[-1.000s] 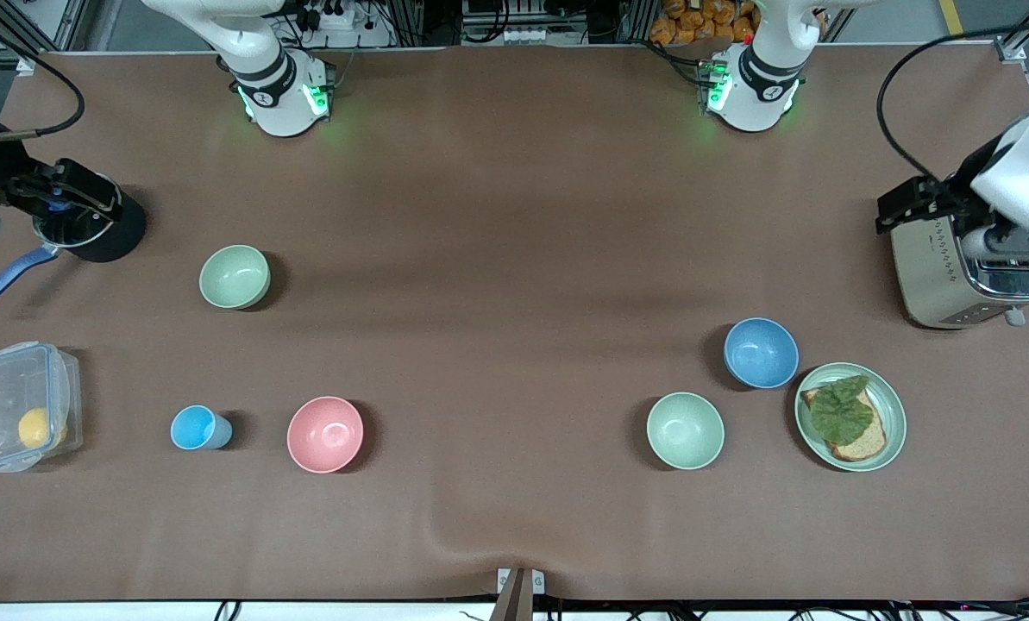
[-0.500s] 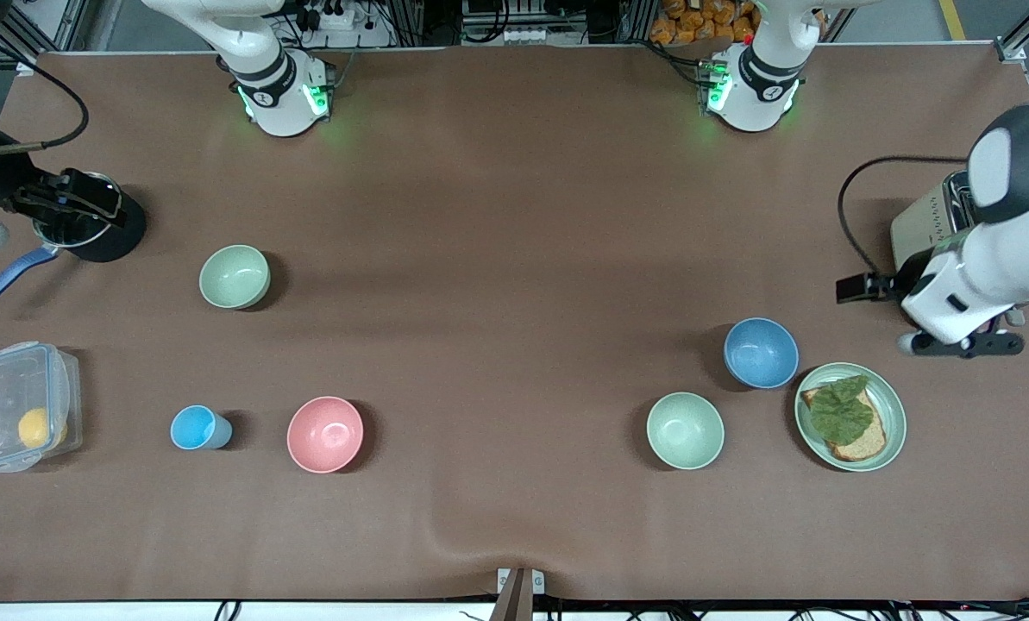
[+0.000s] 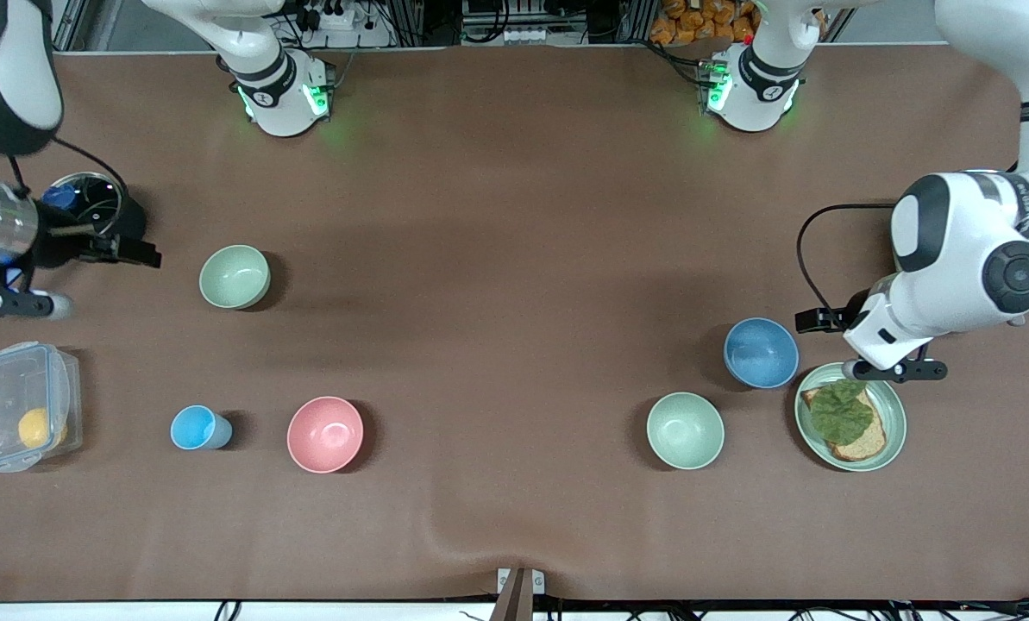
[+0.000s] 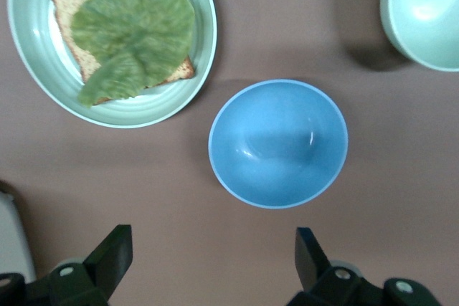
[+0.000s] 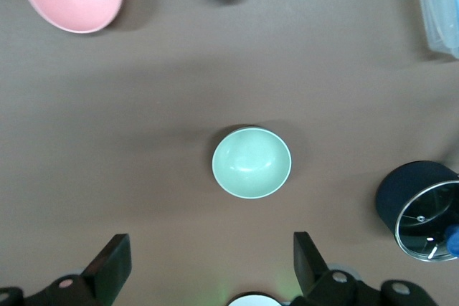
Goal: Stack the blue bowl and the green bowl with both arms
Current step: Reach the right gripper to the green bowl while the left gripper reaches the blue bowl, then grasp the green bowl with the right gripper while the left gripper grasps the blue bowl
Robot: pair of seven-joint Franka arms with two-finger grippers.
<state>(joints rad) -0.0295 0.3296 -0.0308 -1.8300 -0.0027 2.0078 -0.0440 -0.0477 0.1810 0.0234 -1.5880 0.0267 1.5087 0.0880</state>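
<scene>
Your blue bowl sits empty on the desk toward the left arm's end, just beside the green plate, which carries a slice of bread topped with a lettuce leaf. The green bowl near it, a little closer to the front camera, is empty too and stands apart from the blue one.

A second green bowl rests empty toward the right arm's end. Nearer the front camera you have an empty pink bowl and a small light-blue cup beside it. At that end's edge a clear lidded box holds a yellow fruit, and a dark pot stands close to the right arm.

Your left gripper hangs over the desk next to the blue bowl, fingers spread wide and holding nothing. Your right gripper hovers over the desk by the second green bowl, fingers likewise spread and empty. In the right wrist view the pot shows a shiny metal inside with something blue at its rim; you cannot tell what that is.
</scene>
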